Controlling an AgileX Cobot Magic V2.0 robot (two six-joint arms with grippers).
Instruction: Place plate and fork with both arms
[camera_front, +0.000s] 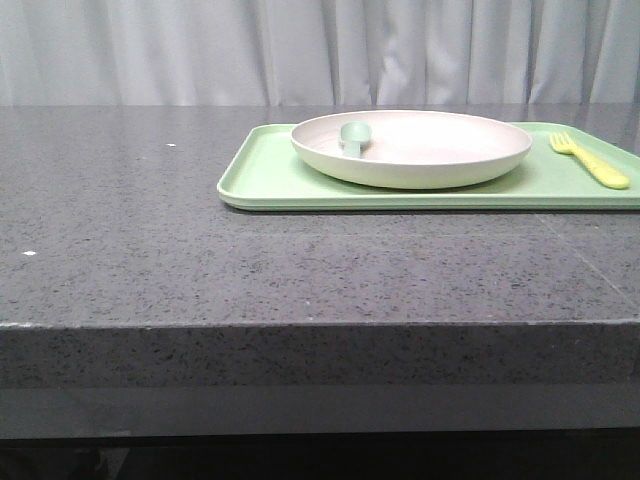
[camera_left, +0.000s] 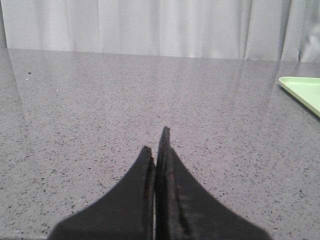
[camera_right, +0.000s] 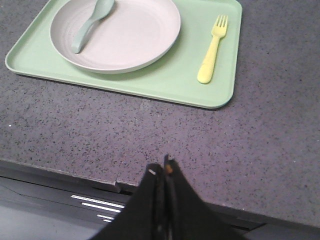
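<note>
Low front view; wrist views above table

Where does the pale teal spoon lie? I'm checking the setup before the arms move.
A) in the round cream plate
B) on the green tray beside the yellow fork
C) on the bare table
A: the pale teal spoon rests inside the round cream plate, apart from the small yellow plastic fork on the light green rectangular tray.

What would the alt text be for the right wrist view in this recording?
A cream plate holding a teal spoon sits on a light green tray, with a yellow fork lying on the tray beside it. The tray rests on a speckled grey table, and the shut right gripper hangs near the table's edge.
</note>
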